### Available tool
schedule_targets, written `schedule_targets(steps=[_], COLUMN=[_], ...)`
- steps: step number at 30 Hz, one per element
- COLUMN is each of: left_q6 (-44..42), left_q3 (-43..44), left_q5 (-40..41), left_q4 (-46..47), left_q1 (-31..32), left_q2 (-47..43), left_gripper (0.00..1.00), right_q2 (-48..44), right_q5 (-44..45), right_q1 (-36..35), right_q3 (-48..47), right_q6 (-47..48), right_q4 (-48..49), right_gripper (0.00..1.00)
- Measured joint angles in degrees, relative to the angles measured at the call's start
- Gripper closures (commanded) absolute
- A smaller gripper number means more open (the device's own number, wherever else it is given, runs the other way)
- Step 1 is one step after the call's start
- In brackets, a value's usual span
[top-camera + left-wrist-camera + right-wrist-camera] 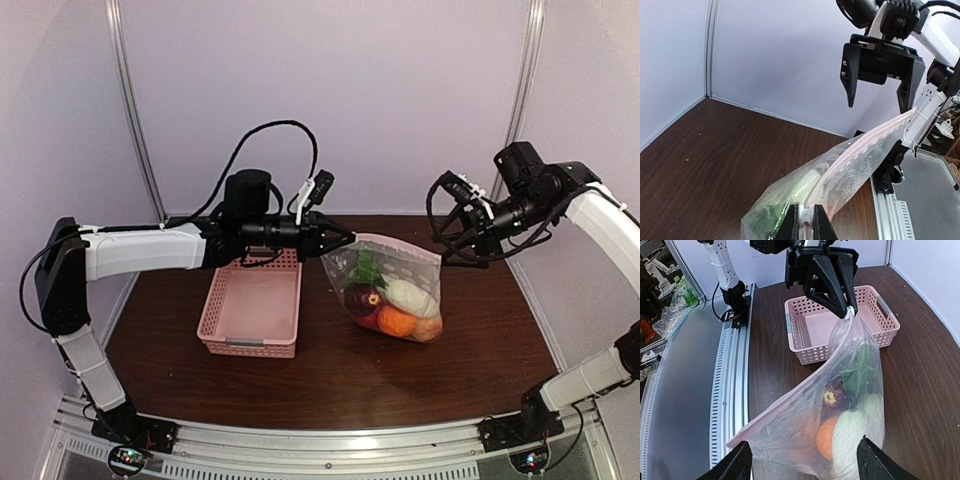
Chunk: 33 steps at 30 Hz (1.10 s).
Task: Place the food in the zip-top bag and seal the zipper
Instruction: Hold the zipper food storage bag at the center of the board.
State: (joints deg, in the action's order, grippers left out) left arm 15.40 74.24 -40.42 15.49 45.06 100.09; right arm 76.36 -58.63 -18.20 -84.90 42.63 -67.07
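Here, the left hand pinches one end of the pale zip strip on the clear white-dotted plastic bag, which holds the toy fruits and vegetables and rests on the dark wooden table, while the right hand gapes open beside the other end.

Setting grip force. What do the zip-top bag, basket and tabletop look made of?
zip-top bag: thin clear plastic film, glossy and crinkled; the food shows through.
basket: rigid pink moulded plastic, lattice walls, fairly matte.
tabletop: dark brown wood grain, probably laminate or veneer; cannot tell which.
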Motion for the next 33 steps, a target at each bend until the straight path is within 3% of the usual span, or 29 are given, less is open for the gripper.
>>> schedule_targets(steps=[5,13,17,20,24,25,33], left_q6=[0.2,0.2,0.2,0.3,0.5,0.5,-0.7], left_q3=[0.0,0.0,0.0,0.0,0.0,0.0,0.0], left_q5=[0.9,3.4,3.6,3.5,3.1,3.1,3.0], left_q4=[-0.1,-0.1,-0.1,-0.1,0.0,-0.1,-2.1], left_q1=[0.0,0.0,0.0,0.0,0.0,0.0,0.0], left_q2=[0.0,0.0,0.0,0.0,0.0,0.0,-0.8], left_gripper=[0.97,0.98,0.98,0.97,0.97,0.97,0.95], right_q2=[-0.8,-0.1,-1.1,-1.6,-1.3,-1.2,-1.3], right_q5=[1.0,1.6,3.7,6.5,8.4,8.6,13.2], right_q1=[-2.8,-3.7,-4.8,-5.3,-5.3,-5.3,-4.2], right_q3=[1.4,-2.2,-0.1,2.1,2.6,2.5,2.0], right_q6=[-0.4,4.5,0.2,-5.0,-10.0,-10.4,-12.2], right_q4=[0.4,-6.7,-3.0,3.1,9.8,10.8,15.4], right_gripper=[0.28,0.28,0.32,0.51,0.97,1.00,1.00])
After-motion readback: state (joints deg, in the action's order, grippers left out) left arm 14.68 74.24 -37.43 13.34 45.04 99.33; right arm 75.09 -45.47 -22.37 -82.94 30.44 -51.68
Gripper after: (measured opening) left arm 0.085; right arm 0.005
